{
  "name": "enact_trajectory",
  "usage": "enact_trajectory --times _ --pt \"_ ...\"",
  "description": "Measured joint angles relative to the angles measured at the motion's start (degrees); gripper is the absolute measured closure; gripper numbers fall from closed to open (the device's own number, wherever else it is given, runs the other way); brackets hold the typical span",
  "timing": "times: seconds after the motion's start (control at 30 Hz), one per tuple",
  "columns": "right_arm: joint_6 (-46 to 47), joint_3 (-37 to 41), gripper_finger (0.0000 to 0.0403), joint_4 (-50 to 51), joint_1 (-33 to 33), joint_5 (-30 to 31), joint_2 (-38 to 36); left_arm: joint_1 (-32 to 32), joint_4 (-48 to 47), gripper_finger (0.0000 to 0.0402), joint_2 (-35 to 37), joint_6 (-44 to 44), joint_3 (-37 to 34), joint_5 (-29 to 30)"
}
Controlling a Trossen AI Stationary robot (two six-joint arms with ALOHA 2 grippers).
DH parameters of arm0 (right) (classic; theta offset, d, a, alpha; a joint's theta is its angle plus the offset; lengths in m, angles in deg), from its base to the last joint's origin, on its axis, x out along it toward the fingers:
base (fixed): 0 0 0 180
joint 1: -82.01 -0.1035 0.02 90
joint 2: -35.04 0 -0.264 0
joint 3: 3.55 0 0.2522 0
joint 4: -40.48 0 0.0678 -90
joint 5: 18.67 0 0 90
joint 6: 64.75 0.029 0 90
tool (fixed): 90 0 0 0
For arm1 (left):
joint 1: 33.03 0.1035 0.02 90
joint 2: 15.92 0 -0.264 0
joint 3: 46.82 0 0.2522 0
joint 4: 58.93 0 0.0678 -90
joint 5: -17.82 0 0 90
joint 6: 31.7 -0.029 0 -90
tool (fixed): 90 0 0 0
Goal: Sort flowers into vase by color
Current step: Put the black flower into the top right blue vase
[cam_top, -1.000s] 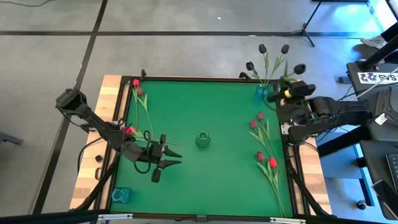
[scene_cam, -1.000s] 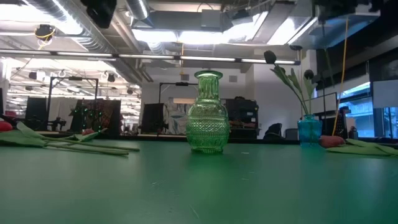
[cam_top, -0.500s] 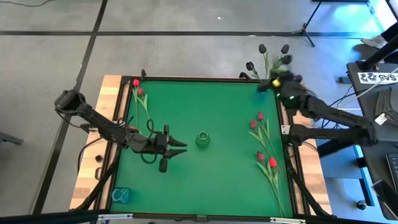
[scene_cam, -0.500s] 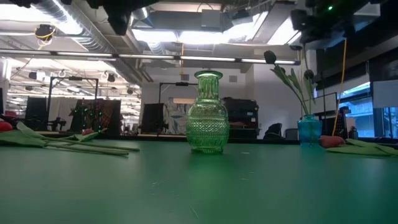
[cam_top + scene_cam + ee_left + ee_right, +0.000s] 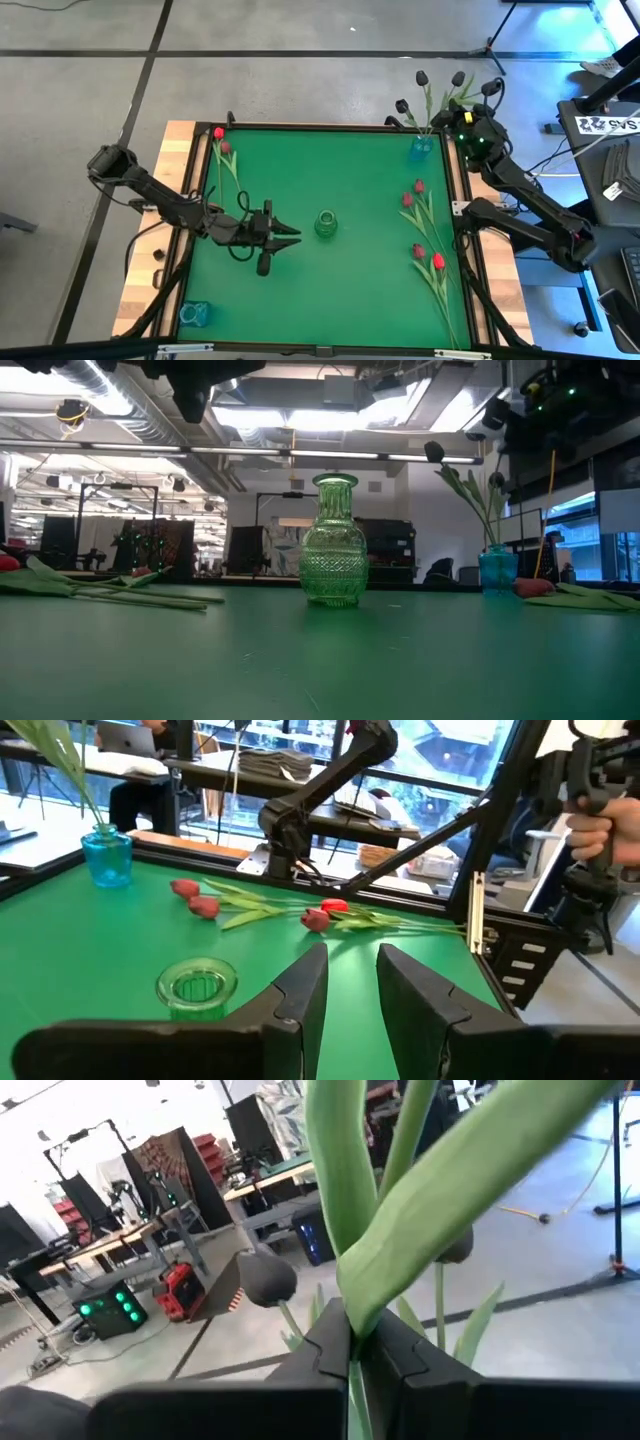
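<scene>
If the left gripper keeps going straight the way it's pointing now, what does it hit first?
Probably the green vase: the left gripper, open and empty, points at it across bare mat. Its height above the mat is unclear.

The right gripper [image 5: 470, 122] has seemingly carried a black tulip [image 5: 489, 88] to the blue vase [image 5: 421, 149].

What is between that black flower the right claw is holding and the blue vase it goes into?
Nothing visible blocks it. The right gripper is shut on a black tulip's stem just beside the blue vase, which already holds other black tulips.
</scene>
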Motion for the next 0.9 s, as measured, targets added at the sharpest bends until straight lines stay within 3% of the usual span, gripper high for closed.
enact_trajectory --times 0.3,0.53,0.9 --pt "-0.1 0.0 0.0396 0.9 0.0 -3.1 -6.8 2.6 0.0 0.0314 0.0 0.4 0.0 0.0" --pt "0.2 0.0 0.0396 14.2 0.0 -3.0 -11.1 2.3 0.0 0.0314 0.0 2.1 0.0 0.0" --pt "-1.5 0.2 0.0395 8.9 0.0 -2.7 -10.5 2.0 0.5 0.0314 -0.2 3.8 0.0 0.0"
